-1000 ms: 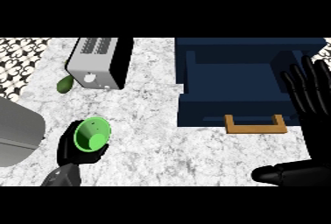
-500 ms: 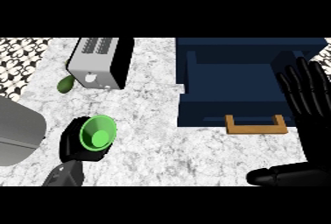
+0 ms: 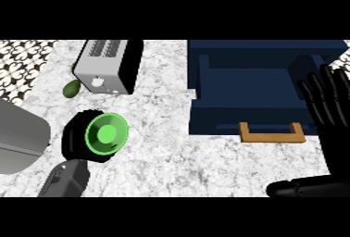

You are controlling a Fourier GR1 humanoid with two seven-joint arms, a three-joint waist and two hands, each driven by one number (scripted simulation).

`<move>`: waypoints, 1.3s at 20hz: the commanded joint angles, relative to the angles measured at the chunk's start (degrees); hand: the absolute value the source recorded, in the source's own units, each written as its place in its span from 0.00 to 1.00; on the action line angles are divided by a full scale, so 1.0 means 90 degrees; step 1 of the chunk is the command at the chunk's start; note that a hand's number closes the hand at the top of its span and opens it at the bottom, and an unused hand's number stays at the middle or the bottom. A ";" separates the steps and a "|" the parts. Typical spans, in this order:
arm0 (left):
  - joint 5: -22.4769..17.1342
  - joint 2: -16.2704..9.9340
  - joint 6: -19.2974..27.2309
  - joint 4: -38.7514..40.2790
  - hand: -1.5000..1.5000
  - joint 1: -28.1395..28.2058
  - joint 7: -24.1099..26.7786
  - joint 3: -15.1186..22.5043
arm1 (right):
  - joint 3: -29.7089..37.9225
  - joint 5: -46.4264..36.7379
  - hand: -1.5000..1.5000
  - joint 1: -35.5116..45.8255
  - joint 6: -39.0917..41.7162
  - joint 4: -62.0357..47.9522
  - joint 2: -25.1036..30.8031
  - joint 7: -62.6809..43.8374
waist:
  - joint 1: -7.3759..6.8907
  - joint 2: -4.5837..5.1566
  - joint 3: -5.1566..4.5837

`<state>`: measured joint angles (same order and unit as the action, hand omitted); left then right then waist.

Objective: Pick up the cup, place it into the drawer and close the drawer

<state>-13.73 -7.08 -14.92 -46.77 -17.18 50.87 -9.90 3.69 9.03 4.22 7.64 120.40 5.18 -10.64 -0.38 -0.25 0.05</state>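
Cup point(image 3: 107, 134) in curled left hand point(image 3: 75, 135) (thumb seemingly hidden)

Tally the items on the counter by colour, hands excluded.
Green: 2, the cup and a small fruit
Silver/grey: 2, the toaster and a grey appliance
Navy: 1, the open drawer
Total: 5

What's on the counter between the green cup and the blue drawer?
Nothing. In the head view, only bare marble counter lies between the green cup, held by the left hand, and the drawer.
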 commanded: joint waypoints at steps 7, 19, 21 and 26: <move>-0.0215 0.0760 0.0942 -0.2757 1.00 -0.0122 -0.2132 0.1125 | 0.0061 0.0024 0.00 -0.0052 0.0135 -0.0365 -0.0048 0.0402 | 0.0019 0.0010 0.0000; -0.0054 0.0782 0.2265 -0.4031 1.00 -0.1765 -0.4376 0.1230 | 0.0090 -0.0020 0.00 -0.0181 0.0027 0.0165 0.0010 0.0076 | 0.0086 0.0020 -0.0004; 0.0136 0.0750 0.2295 -0.3557 1.00 -0.2242 -0.4273 0.1088 | 0.0127 -0.0034 0.00 -0.0063 0.0073 -0.0211 -0.0027 0.0357 | 0.0087 0.0031 -0.0004; 0.0319 0.0784 0.2900 -0.3042 1.00 -0.3263 -0.4615 0.1173 | -0.0007 -0.0148 0.00 0.0304 0.0096 -0.0645 -0.0051 0.0502 | 0.0096 0.0037 -0.0003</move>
<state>-12.75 -0.39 7.72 -77.94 -39.08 11.24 1.17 3.86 7.99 5.89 7.92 116.78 4.88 -8.27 0.36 0.01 0.02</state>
